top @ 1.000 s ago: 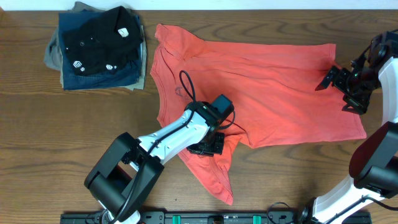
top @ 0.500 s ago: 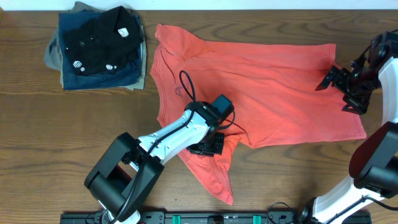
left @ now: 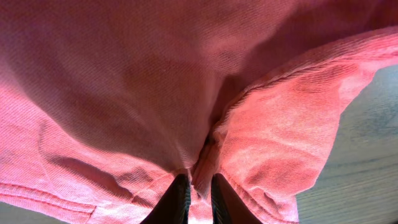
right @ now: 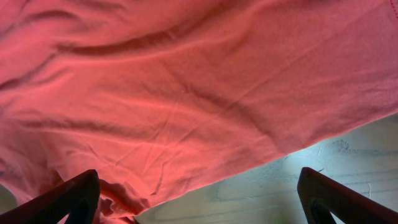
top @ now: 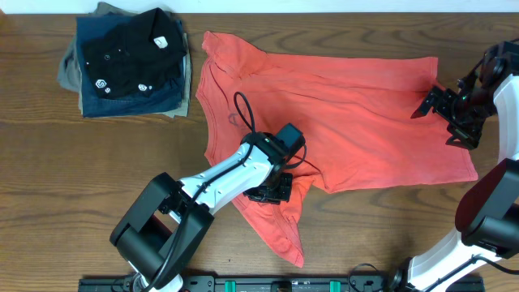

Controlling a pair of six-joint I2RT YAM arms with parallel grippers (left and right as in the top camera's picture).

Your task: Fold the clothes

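The red-orange T-shirt is spread across the middle and right of the tabletop, with one sleeve lying toward the near edge. The left pincer is set down on the shirt's near left part, where that sleeve meets the body. In the wrist view its fingers are seen almost closed, with a ridge of red cloth lying between them, not yet pinched. The right pincer is held over the shirt's right edge, spread wide with nothing gripped. Below it, fabric and a strip of bare wood can be seen. A stack of folded garments is seen at the far left, just beside the shirt's far left corner.
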